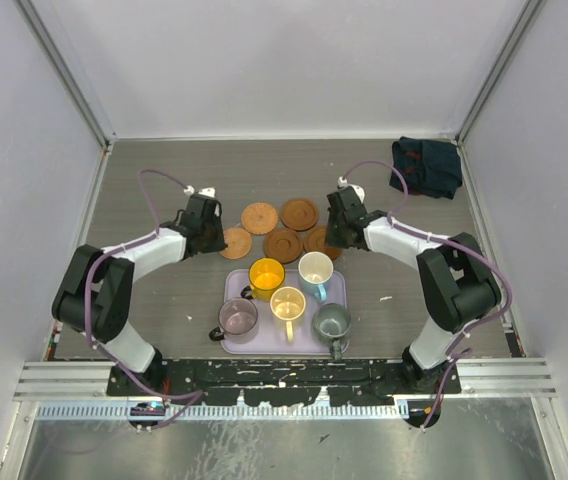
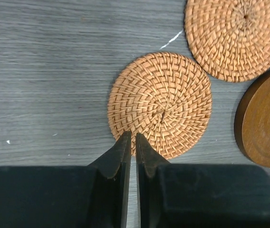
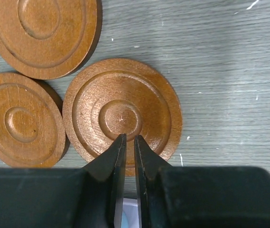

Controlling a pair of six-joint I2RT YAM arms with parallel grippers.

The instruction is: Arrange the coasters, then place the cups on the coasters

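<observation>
Five coasters lie in a cluster behind the lavender tray [image 1: 274,348]. Two are woven [image 1: 236,242] [image 1: 259,217]; three are ringed wood [image 1: 299,213] [image 1: 283,245] [image 1: 319,240]. My left gripper [image 1: 219,238] [image 2: 131,135] is shut, tips over the near rim of a woven coaster [image 2: 159,104], nothing between them. My right gripper [image 1: 332,238] [image 3: 129,137] is shut too, tips over a wooden coaster [image 3: 121,107] just short of its middle. On the tray stand the yellow-orange cup [image 1: 266,274], the light blue one [image 1: 315,268], the cream one [image 1: 287,302], the purplish-grey one [image 1: 237,316] and the grey-green one [image 1: 331,321].
A dark crumpled cloth [image 1: 426,165] lies at the back right corner. White walls close the table in on three sides. A metal rail [image 1: 284,378] with the arm bases runs along the near edge. Another woven coaster [image 2: 235,38] and a wooden one [image 2: 265,123] lie right of my left fingers.
</observation>
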